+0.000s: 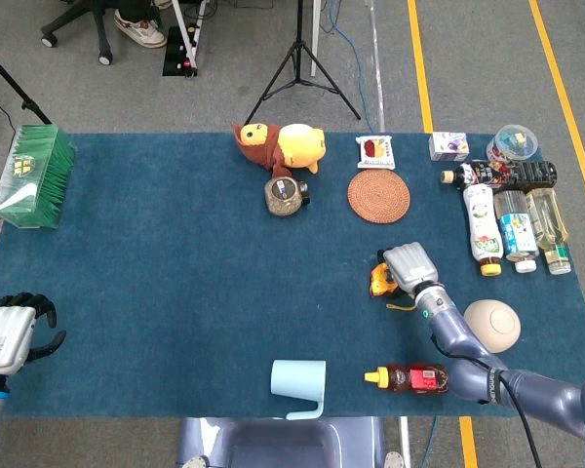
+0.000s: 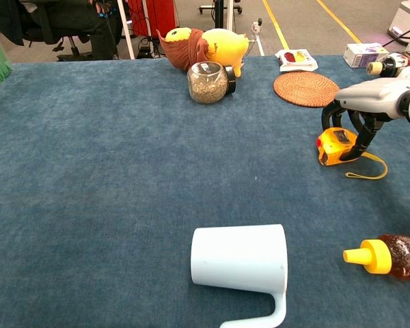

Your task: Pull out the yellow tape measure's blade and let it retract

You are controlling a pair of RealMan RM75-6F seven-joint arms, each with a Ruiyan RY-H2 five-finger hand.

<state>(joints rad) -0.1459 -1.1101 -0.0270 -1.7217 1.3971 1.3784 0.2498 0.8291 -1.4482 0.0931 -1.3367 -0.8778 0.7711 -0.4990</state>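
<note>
The yellow tape measure (image 1: 378,281) (image 2: 336,147) lies on the blue table cloth right of centre. Its yellow wrist strap (image 2: 369,167) trails to the right. My right hand (image 1: 410,266) (image 2: 369,102) sits over the tape measure from above. Its dark fingers (image 2: 328,117) curl round the left and back, and another presses the right side. No blade is drawn out. My left hand (image 1: 5,334) hangs at the near-left table edge, fingers apart and holding nothing. The chest view does not show it.
A pale blue mug (image 1: 299,380) (image 2: 239,260) lies on its side near the front edge. A red sauce bottle (image 1: 409,377) (image 2: 389,256) lies to its right. A woven coaster (image 2: 306,89), a jar (image 2: 208,82) and a plush toy (image 2: 205,44) are behind. Several bottles (image 1: 512,229) and a bowl (image 1: 493,325) crowd the right.
</note>
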